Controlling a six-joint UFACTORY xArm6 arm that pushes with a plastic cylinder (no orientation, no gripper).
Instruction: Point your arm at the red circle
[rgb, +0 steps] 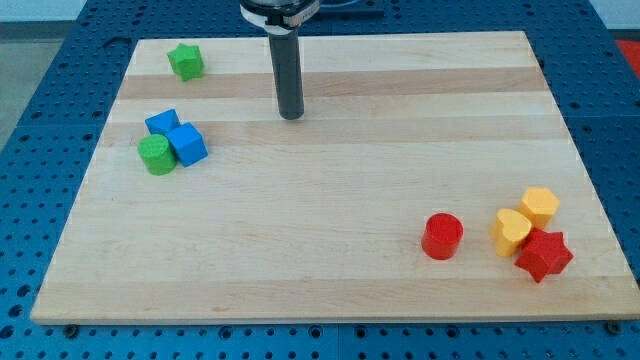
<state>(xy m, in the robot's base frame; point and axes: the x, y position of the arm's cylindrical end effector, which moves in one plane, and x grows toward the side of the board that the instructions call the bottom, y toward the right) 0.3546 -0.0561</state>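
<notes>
The red circle (442, 236) is a short red cylinder on the wooden board at the view's lower right. My tip (291, 116) is the lower end of a dark rod coming down from the view's top centre. It rests on the board far from the red circle, up and to the left of it, touching no block. A red star (544, 255), a yellow heart-like block (511, 232) and a yellow hexagon (540, 206) cluster just right of the red circle.
A green star (186, 61) lies at the upper left. Two blue blocks (163, 124) (188, 145) and a green cylinder (156, 155) huddle at the left. The wooden board (330, 290) sits on a blue perforated table.
</notes>
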